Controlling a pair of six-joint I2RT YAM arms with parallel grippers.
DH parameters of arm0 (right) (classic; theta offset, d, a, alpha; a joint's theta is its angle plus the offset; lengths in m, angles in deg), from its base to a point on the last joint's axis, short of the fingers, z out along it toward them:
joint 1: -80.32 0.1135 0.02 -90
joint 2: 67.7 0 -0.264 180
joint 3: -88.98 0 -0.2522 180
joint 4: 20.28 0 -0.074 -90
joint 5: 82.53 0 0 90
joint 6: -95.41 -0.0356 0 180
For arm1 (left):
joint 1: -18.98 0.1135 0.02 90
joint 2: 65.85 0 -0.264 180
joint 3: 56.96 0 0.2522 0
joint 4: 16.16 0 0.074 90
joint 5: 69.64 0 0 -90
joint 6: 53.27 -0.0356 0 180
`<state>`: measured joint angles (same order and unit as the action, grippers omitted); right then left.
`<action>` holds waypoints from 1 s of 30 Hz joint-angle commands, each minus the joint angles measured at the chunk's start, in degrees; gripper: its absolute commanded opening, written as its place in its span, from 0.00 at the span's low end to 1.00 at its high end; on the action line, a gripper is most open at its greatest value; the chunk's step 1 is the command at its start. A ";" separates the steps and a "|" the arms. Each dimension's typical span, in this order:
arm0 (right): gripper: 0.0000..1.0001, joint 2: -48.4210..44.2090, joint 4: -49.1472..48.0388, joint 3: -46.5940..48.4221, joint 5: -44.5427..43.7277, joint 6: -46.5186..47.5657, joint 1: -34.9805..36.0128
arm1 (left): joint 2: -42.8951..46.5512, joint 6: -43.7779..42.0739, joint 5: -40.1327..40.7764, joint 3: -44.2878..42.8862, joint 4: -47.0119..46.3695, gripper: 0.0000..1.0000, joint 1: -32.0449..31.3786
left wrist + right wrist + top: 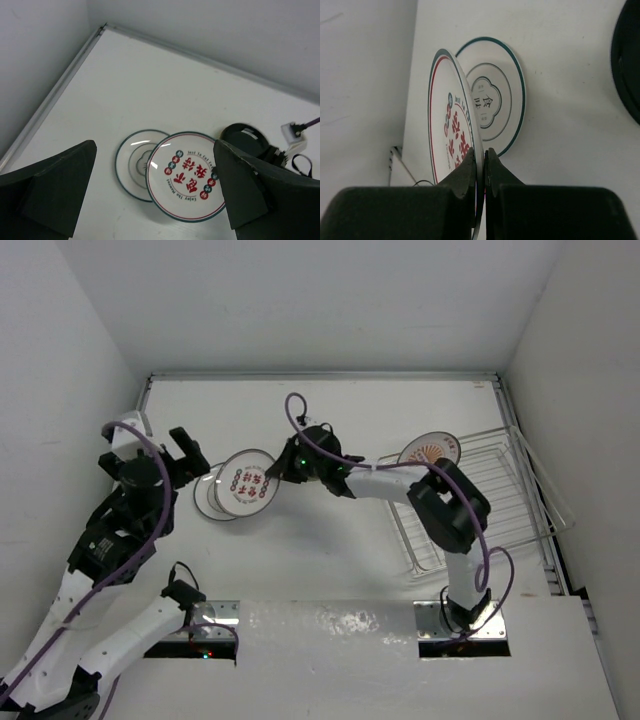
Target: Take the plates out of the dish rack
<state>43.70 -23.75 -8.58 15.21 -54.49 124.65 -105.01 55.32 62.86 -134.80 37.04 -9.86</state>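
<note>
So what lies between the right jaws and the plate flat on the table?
The red-lettered plate, tilted, its rim pinched in those jaws, ahead of the flat plate. The right wrist view shows it.

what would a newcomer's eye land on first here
A white plate with red lettering, left of centre on the table, is pinched at its rim by the right jaws and tilted over a teal-rimmed plate lying flat. The left jaws hang wide open beside the pair. On the right, one orange-patterned plate stands in the wire dish rack.
</note>
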 commanded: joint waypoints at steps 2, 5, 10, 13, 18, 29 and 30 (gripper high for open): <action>0.01 6.53 2.64 8.65 -5.19 0.57 3.12 | 3.81 -2.51 4.08 6.48 -3.66 1.00 0.01; 0.02 9.97 3.61 11.90 -5.99 -1.09 3.91 | 6.11 -1.72 5.92 9.84 -4.72 1.00 0.10; 0.07 16.92 7.12 20.50 -6.96 -0.04 5.23 | 8.31 -0.75 4.70 13.88 -4.46 1.00 0.01; 0.17 20.78 9.14 25.77 -7.13 -0.13 6.19 | 9.36 -0.40 3.56 14.42 -4.28 1.00 0.01; 0.58 26.32 13.98 34.66 -8.88 0.13 7.52 | 11.03 -0.48 3.12 14.94 -4.81 1.00 0.01; 0.99 19.58 24.34 37.23 -17.31 6.54 9.27 | 10.42 -0.92 1.62 15.21 -5.43 1.00 0.01; 0.99 18.43 26.79 36.79 -19.42 7.68 9.28 | 10.33 -0.92 1.53 15.21 -5.43 1.00 0.01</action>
<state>69.99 -2.20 28.58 2.65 -51.32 133.46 -94.37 54.82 65.20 -119.48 33.78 -9.86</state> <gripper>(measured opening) 0.986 0.999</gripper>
